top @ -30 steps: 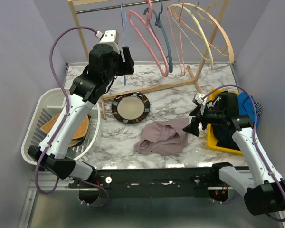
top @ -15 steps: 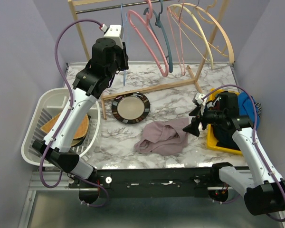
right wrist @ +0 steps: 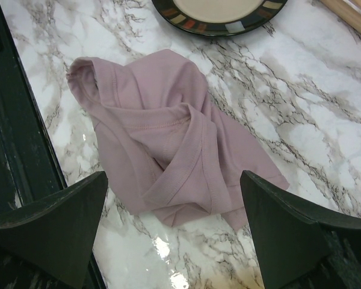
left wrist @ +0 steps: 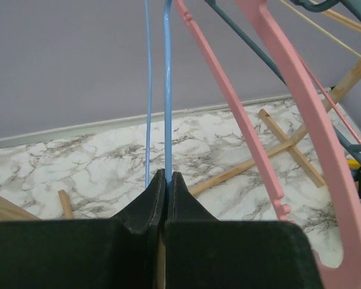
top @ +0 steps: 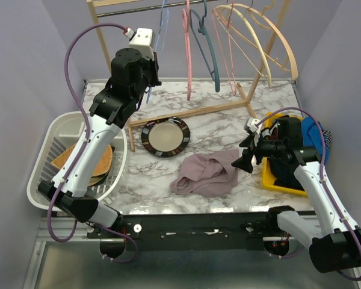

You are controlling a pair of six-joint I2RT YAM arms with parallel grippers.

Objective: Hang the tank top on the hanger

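- Top view: your left fingers (top: 149, 79) are up at the rack (top: 99, 30), pinched on the hanger (top: 159, 35). The tank top (top: 207, 173) lies crumpled on the counter (top: 144, 180), just beside your right fingers (top: 245, 161).
- Left wrist: the left fingers (left wrist: 183, 201) are closed on the hanger's (left wrist: 167, 90) thin blue wire.
- Right wrist: the right fingers (right wrist: 54, 223) are spread wide and hold nothing. The tank top (right wrist: 162, 138) shows between them, on the counter (right wrist: 301, 108).

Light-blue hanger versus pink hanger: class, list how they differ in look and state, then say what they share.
The light-blue hanger is thin wire, while the pink hanger is thick and flat. The light-blue hanger is pinched between the shut fingers of the left gripper, while the pink hanger hangs untouched. Both are up by the wooden rack, side by side.
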